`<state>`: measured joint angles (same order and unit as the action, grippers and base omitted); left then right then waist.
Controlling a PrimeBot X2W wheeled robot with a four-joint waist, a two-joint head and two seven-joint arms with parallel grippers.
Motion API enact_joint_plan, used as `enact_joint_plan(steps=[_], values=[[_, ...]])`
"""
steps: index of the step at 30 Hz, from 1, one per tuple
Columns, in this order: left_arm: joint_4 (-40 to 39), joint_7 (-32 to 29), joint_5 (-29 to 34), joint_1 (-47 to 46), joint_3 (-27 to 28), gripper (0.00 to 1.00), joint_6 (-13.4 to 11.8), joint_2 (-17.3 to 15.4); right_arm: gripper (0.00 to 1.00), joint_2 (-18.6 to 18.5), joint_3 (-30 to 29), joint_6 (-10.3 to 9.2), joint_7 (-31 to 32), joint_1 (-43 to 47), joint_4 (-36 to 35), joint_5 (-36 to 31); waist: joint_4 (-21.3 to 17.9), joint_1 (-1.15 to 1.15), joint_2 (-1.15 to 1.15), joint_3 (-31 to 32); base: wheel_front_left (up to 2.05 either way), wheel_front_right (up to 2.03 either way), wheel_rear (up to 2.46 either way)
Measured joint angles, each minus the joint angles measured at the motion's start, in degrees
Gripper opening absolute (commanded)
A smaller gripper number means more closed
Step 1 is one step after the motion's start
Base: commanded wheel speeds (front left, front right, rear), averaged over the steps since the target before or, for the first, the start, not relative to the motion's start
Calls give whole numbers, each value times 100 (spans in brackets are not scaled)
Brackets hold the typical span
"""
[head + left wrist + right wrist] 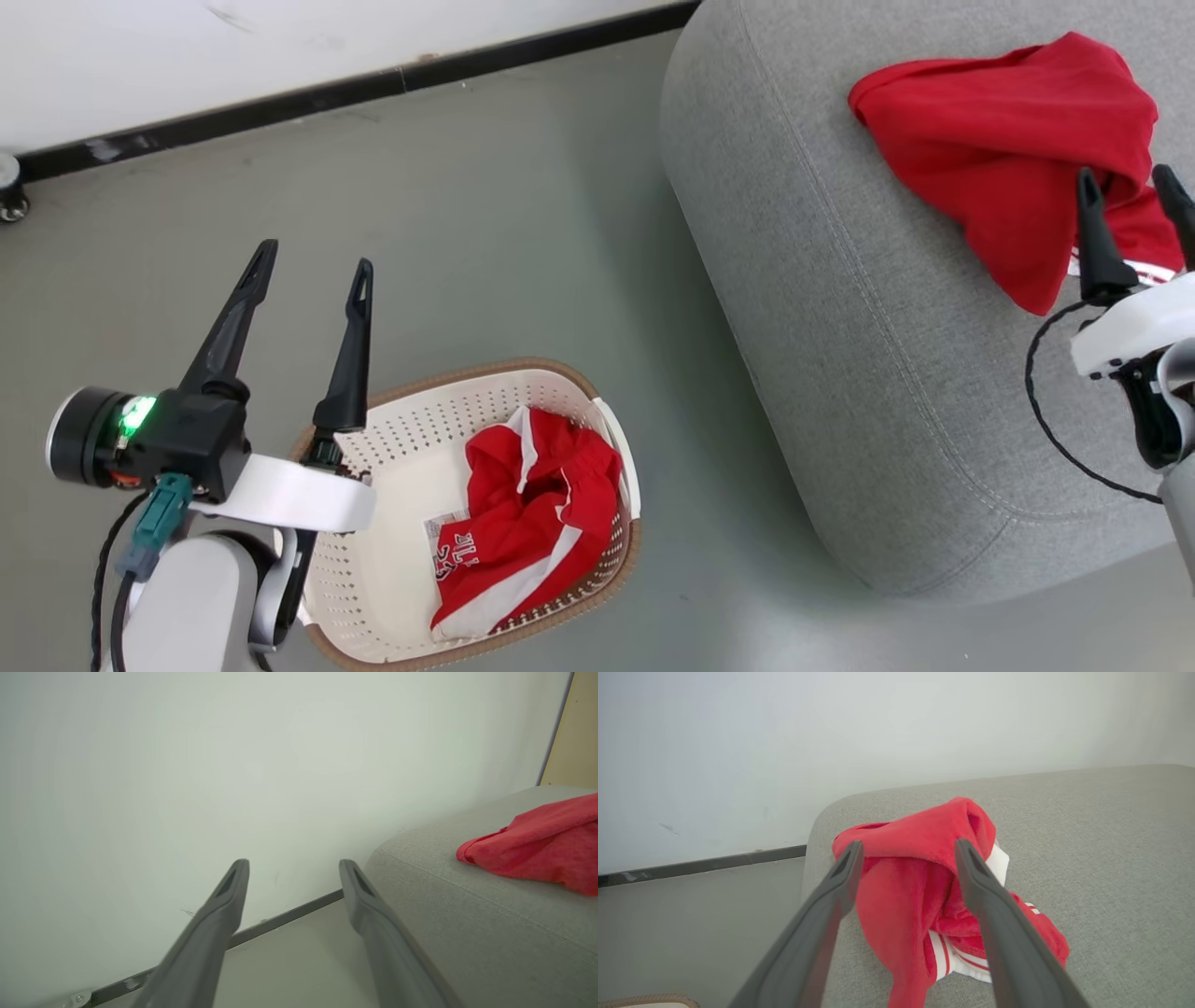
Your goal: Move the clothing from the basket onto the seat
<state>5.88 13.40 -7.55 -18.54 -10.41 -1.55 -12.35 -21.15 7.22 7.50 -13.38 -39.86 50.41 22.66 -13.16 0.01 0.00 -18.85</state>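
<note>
Left fingers (pixel 348 355) and right fingers (pixel 1094 233) are hanging spread and empty, red garment (pixel 1008 140) lying on the seat (pixel 794 280) upper right, lettered garment (pixel 532 523) sitting in the basket (pixel 392 579) lower centre, possibly slipping a shallow pinch.

White lettering on the red garment (pixel 551 504) in the basket (pixel 392 448), too crumpled to read

The left gripper (pixel 316 255) is pointing up the head view at lower left, its fingers (pixel 229 322) standing wide apart with nothing between them. The right gripper (pixel 1124 172) is reaching in from the right edge, its jaws likewise standing wide.
</note>
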Motion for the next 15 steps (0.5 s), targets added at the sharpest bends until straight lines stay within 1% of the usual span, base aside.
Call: enact_joint_plan(steps=[5,11,15], values=[[115,26,-136,158,143,100,-125,63,100,25,22,0,-56,4,-241,7,79,0,0,149,0,0,0],[197,75,-240,331,301,100,-255,188,100,116,-92,0,-76,19,-575,34,205,0,0,349,0,0,0],[249,76,-298,439,417,100,-330,214,100,131,-135,0,-82,112,-806,37,306,0,0,494,0,0,0]])
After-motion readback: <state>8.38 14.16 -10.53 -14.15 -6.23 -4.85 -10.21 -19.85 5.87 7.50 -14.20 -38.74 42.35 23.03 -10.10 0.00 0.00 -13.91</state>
